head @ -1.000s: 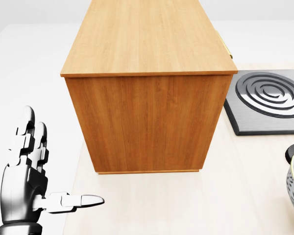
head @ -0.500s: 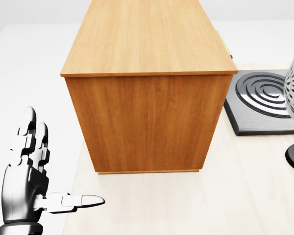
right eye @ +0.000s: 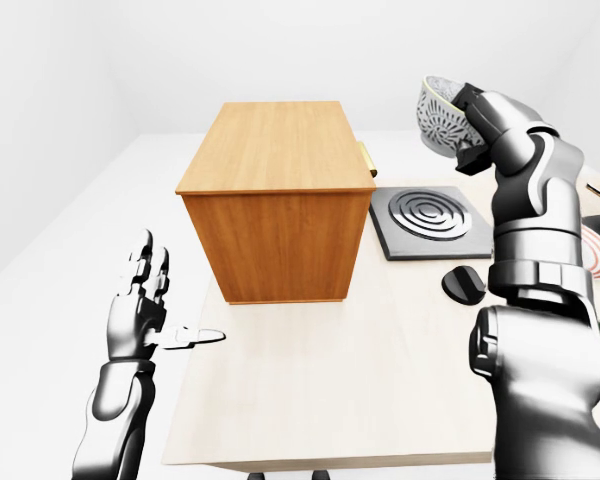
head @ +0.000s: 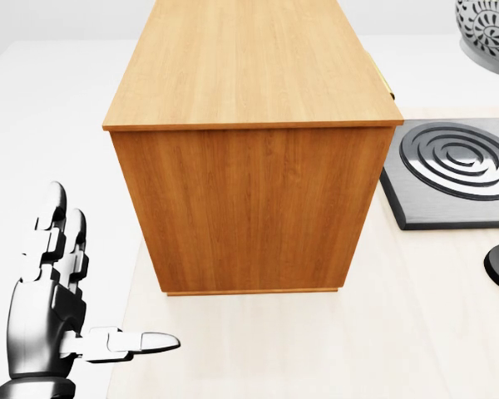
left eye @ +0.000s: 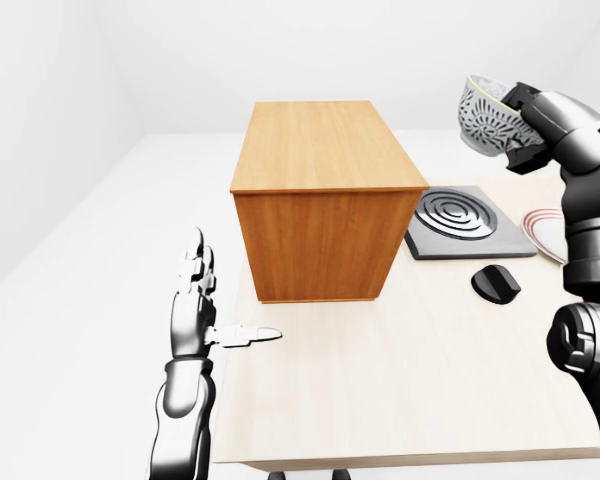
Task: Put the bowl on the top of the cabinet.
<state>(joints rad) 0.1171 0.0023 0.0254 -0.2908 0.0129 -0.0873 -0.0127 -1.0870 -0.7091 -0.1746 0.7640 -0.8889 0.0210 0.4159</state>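
Your left hand (head: 54, 320) idles at the lower left of the head view, fingers spread and thumb pointing sideways over the left edge of the table (head: 316, 349), holding nothing; it sits just where it did a second ago.

In the middle stands the cabinet (left eye: 320, 200), its flat wooden top bare and unobstructed, which is your target.

To its right on the table lie the burner plate (left eye: 467, 222) with its spiral rings, a small black knob (left eye: 495, 282) nearer you, and a plate (left eye: 546, 232) at the far right of the left-eye view.

The change is all on the right: your right hand (right eye: 477, 125) is clamped on the bowl (left eye: 486, 115). A second ago the bowl hung low at the right edge of the head view, beside the knob; half a second ago it was level with the burner plate; now it sits in the top right corner, above the height of the cabinet top. So the lift looks done. What remains is to carry the bowl leftward over the wooden top, lower it and let go.
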